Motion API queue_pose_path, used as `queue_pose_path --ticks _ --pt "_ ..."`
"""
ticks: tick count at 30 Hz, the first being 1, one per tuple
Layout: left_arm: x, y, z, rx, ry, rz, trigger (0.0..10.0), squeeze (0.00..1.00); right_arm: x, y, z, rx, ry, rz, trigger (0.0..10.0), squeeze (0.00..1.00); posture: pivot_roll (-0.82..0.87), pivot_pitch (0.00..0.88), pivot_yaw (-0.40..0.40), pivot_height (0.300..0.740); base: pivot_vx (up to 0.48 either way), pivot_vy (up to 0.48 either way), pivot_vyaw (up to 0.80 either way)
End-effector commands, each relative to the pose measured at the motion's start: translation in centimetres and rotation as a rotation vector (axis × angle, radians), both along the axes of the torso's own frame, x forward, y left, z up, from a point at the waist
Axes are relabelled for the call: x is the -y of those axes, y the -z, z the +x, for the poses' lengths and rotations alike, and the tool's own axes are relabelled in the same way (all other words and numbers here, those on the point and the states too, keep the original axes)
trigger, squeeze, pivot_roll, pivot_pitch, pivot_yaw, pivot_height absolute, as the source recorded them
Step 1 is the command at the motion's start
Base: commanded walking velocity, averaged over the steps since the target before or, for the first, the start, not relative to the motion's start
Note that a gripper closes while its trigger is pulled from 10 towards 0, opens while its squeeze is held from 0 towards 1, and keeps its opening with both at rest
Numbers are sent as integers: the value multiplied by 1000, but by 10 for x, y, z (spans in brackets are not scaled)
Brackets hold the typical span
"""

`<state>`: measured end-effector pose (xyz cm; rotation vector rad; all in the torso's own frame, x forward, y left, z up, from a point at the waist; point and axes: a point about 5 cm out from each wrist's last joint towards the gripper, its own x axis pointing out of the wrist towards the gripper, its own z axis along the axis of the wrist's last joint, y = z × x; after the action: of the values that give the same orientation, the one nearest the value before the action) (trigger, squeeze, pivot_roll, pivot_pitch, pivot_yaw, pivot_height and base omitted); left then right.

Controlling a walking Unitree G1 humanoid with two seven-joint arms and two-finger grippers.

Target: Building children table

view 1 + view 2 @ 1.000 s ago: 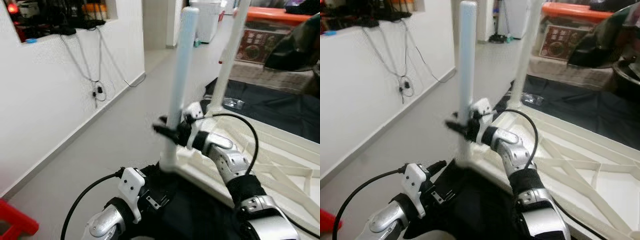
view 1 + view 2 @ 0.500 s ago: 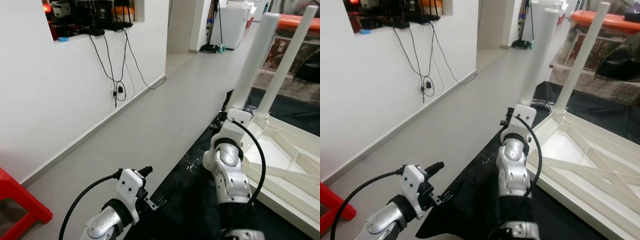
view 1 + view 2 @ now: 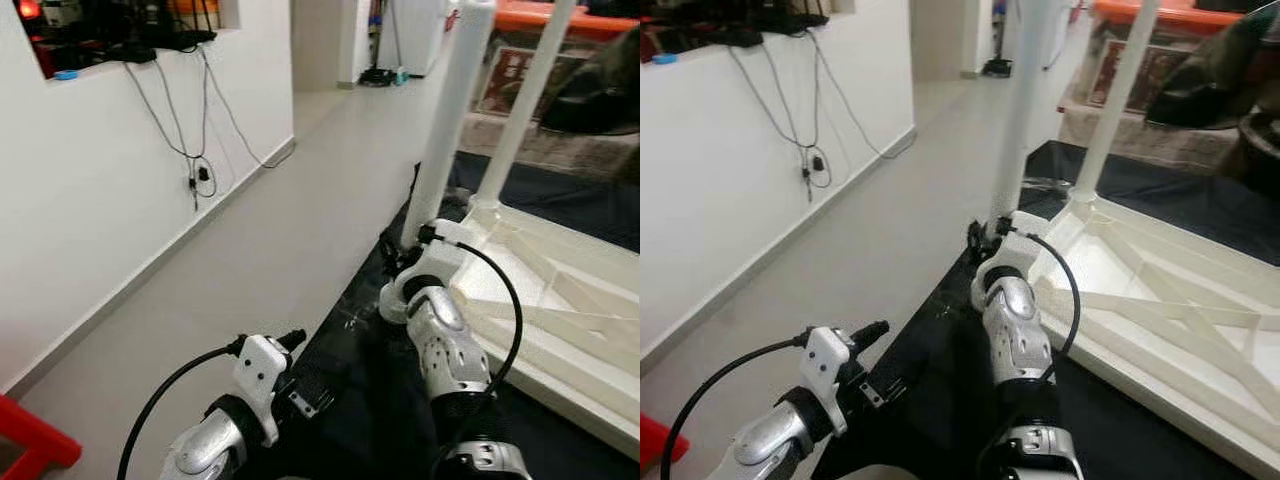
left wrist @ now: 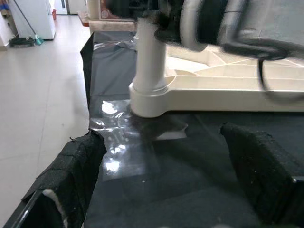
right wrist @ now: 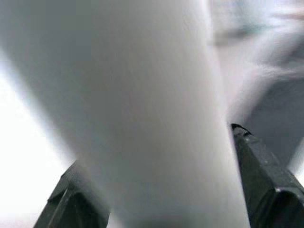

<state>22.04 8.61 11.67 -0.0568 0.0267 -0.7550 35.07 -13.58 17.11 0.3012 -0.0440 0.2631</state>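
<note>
The white children's table [image 3: 560, 300] lies upside down on a black sheet [image 3: 365, 385], its legs pointing up. My right gripper [image 3: 405, 252] is low on the near leg [image 3: 450, 120], just above its base. In the right wrist view the leg [image 5: 133, 104] fills the gap between the black fingers [image 5: 266, 185], which are shut on it. A second leg [image 3: 522, 100] stands further back. My left gripper [image 3: 293, 340] hovers low over the sheet's edge. It is open [image 4: 161, 190], with the near leg's base [image 4: 148, 97] ahead of it.
A white wall runs along the left, with cables [image 3: 195, 175] hanging from a shelf. A red stool [image 3: 30, 445] shows at the bottom left. A grey floor corridor [image 3: 300, 200] leads ahead. A box with an orange lid [image 3: 540, 20] stands behind the table.
The head view has shifted only a little. My right gripper moved across and turned, staying at about the same height. The left arm has kept its pose.
</note>
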Motion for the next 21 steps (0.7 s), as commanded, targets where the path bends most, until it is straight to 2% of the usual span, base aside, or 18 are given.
queue_pose_path --ticks 1,2,3,4,7,8,11,14,15,16,17,19,20,21 --pt "-2 3 0 -7 -5 12 10000 0 -37 -4 -19 52 -512 -37 10000 0 96 10 -13 740 0 0 0" --pt "-2 3 0 -7 -5 12 10000 0 -37 -4 -19 52 -512 -37 10000 0 96 10 -13 740 0 0 0" --pt "-1 3 1 -8 -3 11 10000 0 -32 -6 -36 56 -799 -71 10000 0 100 10 -17 740 0 0 0" --pt "-1 3 1 -8 -3 11 10000 0 -32 -6 -36 56 -799 -71 10000 0 100 10 -17 740 0 0 0" --pt "-1 2 1 -8 -5 9 10000 0 -21 -16 -47 69 -1007 -75 10000 0 103 15 -20 740 0 0 0" --pt "-1 2 1 -8 -5 9 10000 0 -21 -16 -47 69 -1007 -75 10000 0 103 15 -20 740 0 0 0" --pt "-1 2 1 -9 -13 6 10000 0 -16 -24 -46 102 -1133 -80 10000 0 101 17 -19 740 0 0 0" --pt "-1 2 1 -9 -13 6 10000 0 -16 -23 -46 99 -1171 -112 10000 0 101 17 -19 740 0 0 0" --pt "-1 2 2 -9 -14 6 10000 0 -17 -20 -45 89 -1187 -142 7059 0 107 20 -20 740 0 0 0" --pt "-1 2 2 -9 -14 6 10000 0 -17 -20 -45 89 -1187 -142 7059 0 107 20 -20 740 0 0 0" --pt "-2 2 2 -9 -14 6 10000 0 -17 -15 -45 69 -1212 -174 0 0 107 21 -19 740 0 0 0" --pt "-2 2 2 -9 -14 7 10000 0 -18 -5 -45 33 -1218 -270 0 0 108 20 -18 740 0 0 0" --pt "-2 2 2 -9 -14 7 10000 0 -18 -5 -45 33 -1218 -270 0 0 108 20 -18 740 0 0 0" --pt "-2 2 2 -9 -15 7 10000 0 -18 -1 -45 21 -1213 -310 0 0 109 21 -17 740 0 0 0"
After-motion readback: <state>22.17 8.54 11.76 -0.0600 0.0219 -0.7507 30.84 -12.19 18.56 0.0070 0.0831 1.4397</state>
